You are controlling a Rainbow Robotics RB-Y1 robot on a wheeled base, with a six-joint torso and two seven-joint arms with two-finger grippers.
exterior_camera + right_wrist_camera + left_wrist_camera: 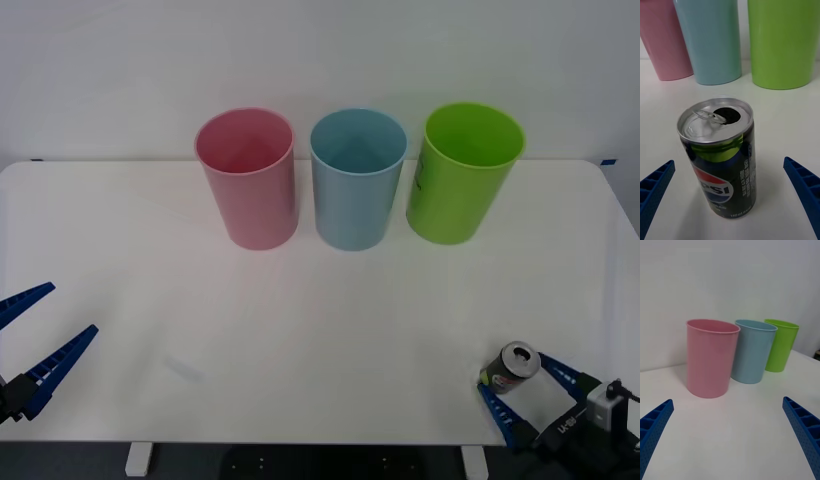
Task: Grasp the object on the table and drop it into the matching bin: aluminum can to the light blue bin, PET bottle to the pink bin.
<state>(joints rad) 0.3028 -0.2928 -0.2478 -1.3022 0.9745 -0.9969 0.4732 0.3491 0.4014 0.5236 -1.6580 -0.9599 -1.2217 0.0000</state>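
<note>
Right claw point(532, 391), fingers spread wide and holding nothing, straddles the one aluminum can point(509, 367), which stands upright near the front right corner of the surface point(320, 330). Closing off-centre could tip the small can or nudge it over the front edge. Left claw point(45, 327) waits open and empty at the front left. Three bins line the far edge: pink bin point(248, 180), light blue bin point(356, 180), one lime green bin point(463, 175).

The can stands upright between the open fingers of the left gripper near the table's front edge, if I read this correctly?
Not quite: the can stands upright between the open fingers of the right gripper, not the left, near the table's front edge. The front view shows it; the left gripper is open with nothing between its fingers.
</note>
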